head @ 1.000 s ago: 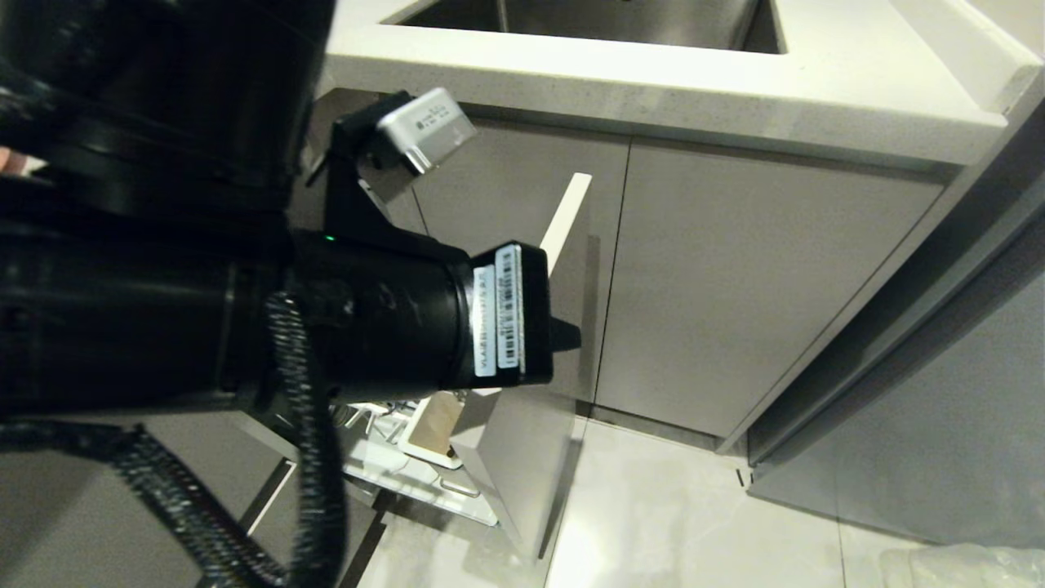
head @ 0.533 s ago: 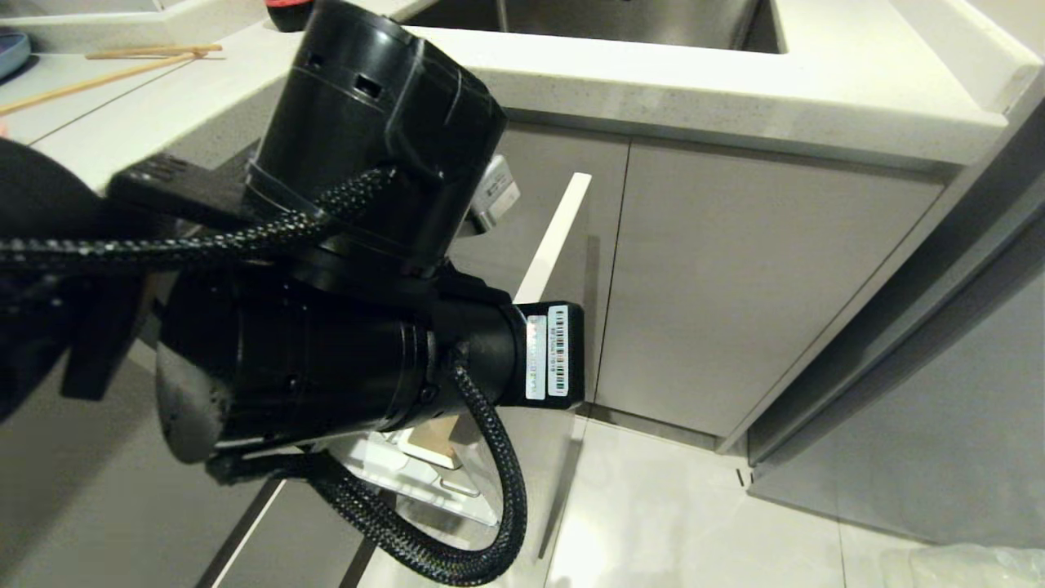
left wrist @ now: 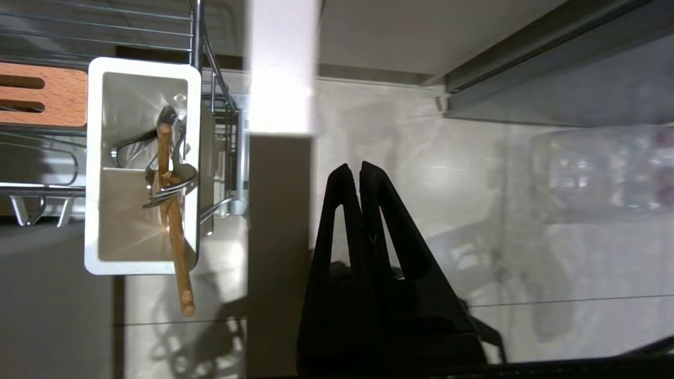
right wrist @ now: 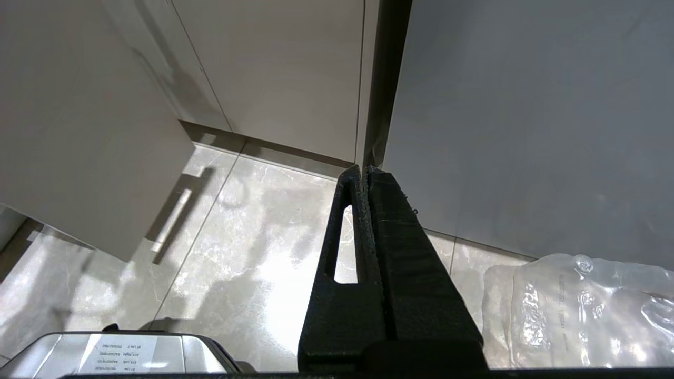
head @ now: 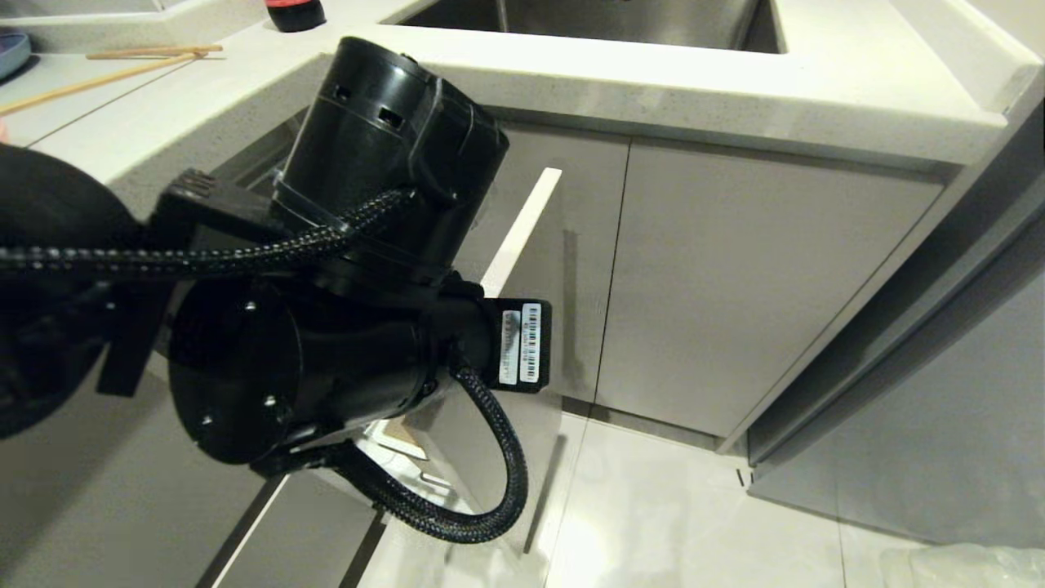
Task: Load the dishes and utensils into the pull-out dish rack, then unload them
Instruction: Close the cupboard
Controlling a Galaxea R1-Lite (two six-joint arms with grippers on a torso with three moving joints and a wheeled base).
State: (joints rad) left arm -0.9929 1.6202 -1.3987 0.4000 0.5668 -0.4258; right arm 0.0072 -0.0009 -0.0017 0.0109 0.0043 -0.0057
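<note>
The pull-out dish rack stands partly open, and my left arm hides most of it in the head view. Its pale grey front panel shows edge-on. My left gripper is shut and empty. It hangs over the floor just outside the front panel. Inside the rack, the white utensil cup holds a grey metal spoon and a wooden-handled piece, next to the slotted wooden strip. The chopsticks lie on the counter at the far left. The dishes are out of view. My right gripper is shut and parked over the floor.
A steel sink is set in the white counter above closed grey cabinet doors. A red-and-black object and a bluish round edge sit on the counter. A crumpled clear plastic bag lies on the tiled floor.
My left arm has swung and its wrist has rolled, so the arm now fills the left of the head view. The rack's front panel has shifted a little toward the cabinet.
</note>
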